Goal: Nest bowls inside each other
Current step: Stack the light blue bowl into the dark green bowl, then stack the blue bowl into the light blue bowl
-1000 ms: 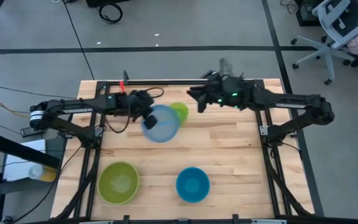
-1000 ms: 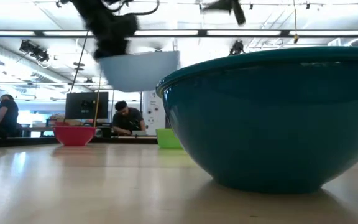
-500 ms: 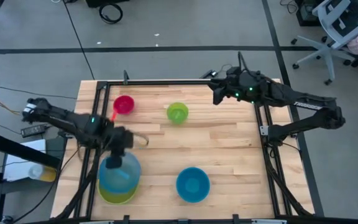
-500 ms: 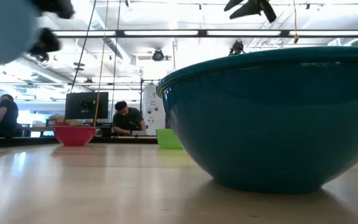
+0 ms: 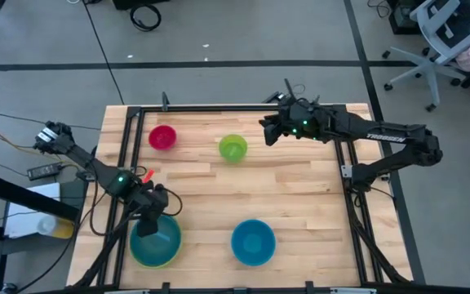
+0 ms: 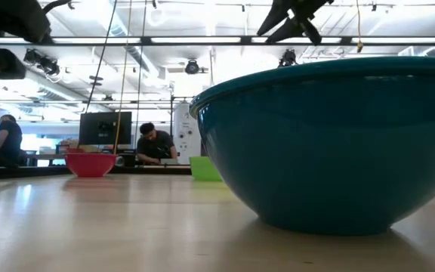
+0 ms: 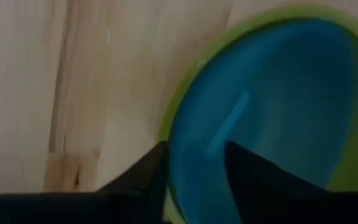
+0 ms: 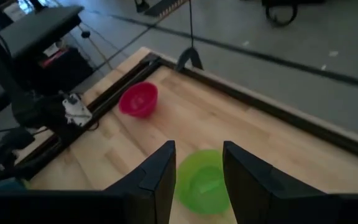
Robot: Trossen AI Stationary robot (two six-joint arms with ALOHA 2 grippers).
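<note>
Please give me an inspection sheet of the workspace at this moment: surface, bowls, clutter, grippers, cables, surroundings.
Surface: wooden table, dark frame around it.
Job's things: light blue bowl sits inside large lime-green bowl at the near left; teal-blue bowl near centre; small green bowl and magenta-red bowl at the far side, apart.
Clutter: nothing seen on the table.
Grippers: left gripper open at the light blue bowl's rim; right gripper open, raised beside the small green bowl.
Cables: black cable on the floor.
Surroundings: office chair; a seated person in the background.
</note>
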